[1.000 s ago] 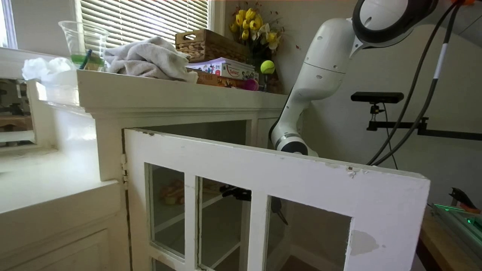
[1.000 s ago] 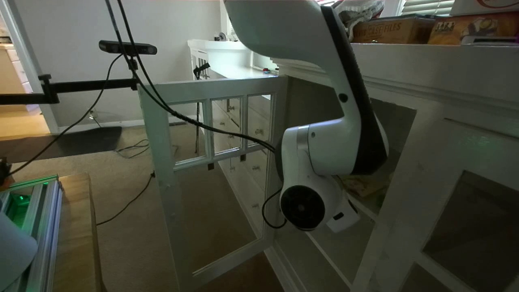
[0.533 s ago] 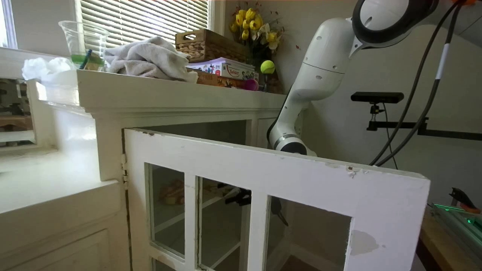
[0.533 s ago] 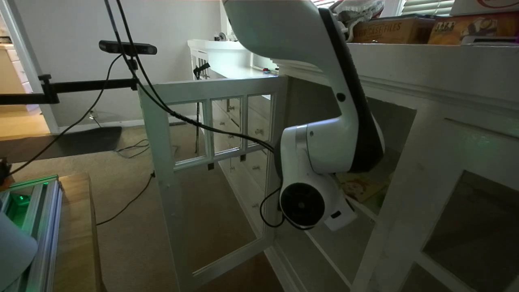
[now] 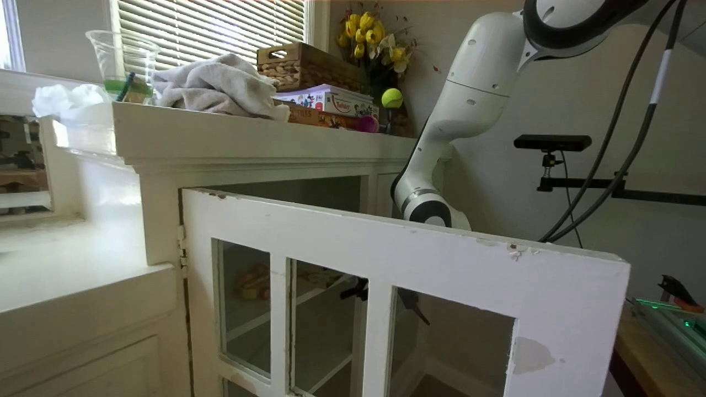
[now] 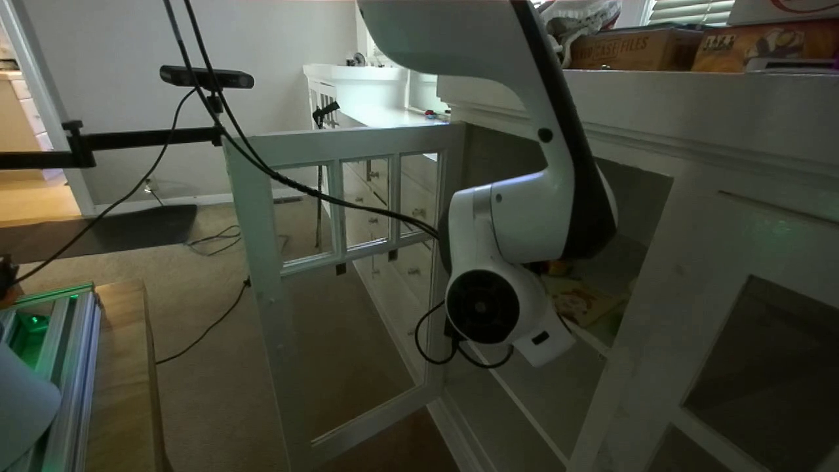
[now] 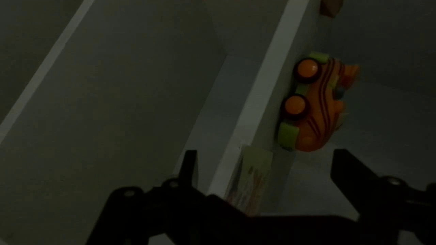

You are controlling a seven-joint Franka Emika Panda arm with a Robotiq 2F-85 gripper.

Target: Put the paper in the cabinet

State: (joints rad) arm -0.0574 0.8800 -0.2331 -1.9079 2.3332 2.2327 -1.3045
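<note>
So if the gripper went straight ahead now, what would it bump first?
Most likely the white shelf edge, or the printed paper beside it: both show in the gap of the open gripper. It's too dim to tell which is nearer.

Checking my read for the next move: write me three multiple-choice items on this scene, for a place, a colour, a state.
1. Where is the wheeled toy? A) on a shelf in the cabinet; B) on the floor; C) atop the cabinet.
2. Most flowers are: A) blue; B) purple; C) yellow.
3. The gripper is: A) shut; B) open; C) holding the toy.

1 A: the wrist view shows it by the shelf's pale edge.
2 C: yellow ones dominate in an exterior view.
3 B: the wrist view shows its jaws apart.
</note>
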